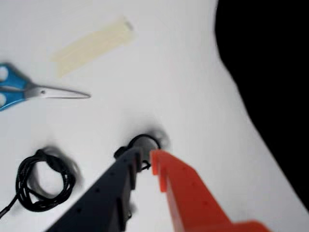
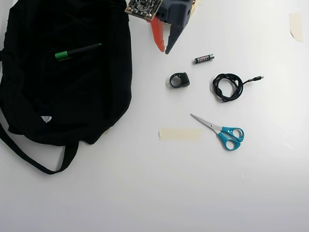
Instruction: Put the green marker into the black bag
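While the green marker (image 2: 77, 50) is lying on top of the black bag (image 2: 63, 96), toward the bag's upper part in the overhead view, the gripper (image 2: 162, 50) is hanging empty at the 12 o'clock edge of the table (image 2: 159, 193), just right of the bag. Jaws are standing apart, one orange finger and one dark finger, nothing between them. Wrist view is showing the same: gap open, a small black ring-like object (image 1: 145, 141) sitting on the table just beyond the tips.

Judgement: the placing step is looking done or nearly so, since the marker is resting on the fabric. Whether it is inside an opening or only lying on the cloth, I cannot tell. If more is wanted, the next move is calling for a reach toward 9 o'clock from the gripper, over the bag's edge, to nudge or re-grip the marker; otherwise a retreat clear of the table.

Room and edges, overhead view: bag's right edge is running close beside the orange finger. A battery (image 2: 204, 58) is lying at 3 o'clock from the gripper; coiled cable (image 2: 227, 87) and scissors (image 2: 219, 131) are sitting further toward 4 o'clock, a tape strip (image 2: 179, 134) at 6 o'clock. Lower half of the table is lying open.
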Robot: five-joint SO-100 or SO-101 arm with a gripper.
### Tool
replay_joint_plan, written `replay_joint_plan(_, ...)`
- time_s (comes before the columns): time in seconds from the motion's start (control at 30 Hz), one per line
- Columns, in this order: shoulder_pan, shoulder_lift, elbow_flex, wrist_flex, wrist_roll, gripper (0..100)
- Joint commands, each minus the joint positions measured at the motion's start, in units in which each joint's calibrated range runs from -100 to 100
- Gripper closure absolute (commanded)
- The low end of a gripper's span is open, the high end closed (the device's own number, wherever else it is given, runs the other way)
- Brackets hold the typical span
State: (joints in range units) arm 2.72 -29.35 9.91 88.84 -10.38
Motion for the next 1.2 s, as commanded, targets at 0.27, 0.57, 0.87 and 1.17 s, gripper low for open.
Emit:
replay_joint_plan(0.27,-5.64,-15.30,23.70,-19.67,-0.48,98)
replay_joint_plan(0.57,-7.58,-31.40,49.66,-38.88,-0.58,98)
replay_joint_plan(0.87,-8.18,-41.36,71.32,-56.97,-0.58,98)
replay_joint_plan(1.17,-5.49,-52.39,86.05,-62.57,-0.53,98)
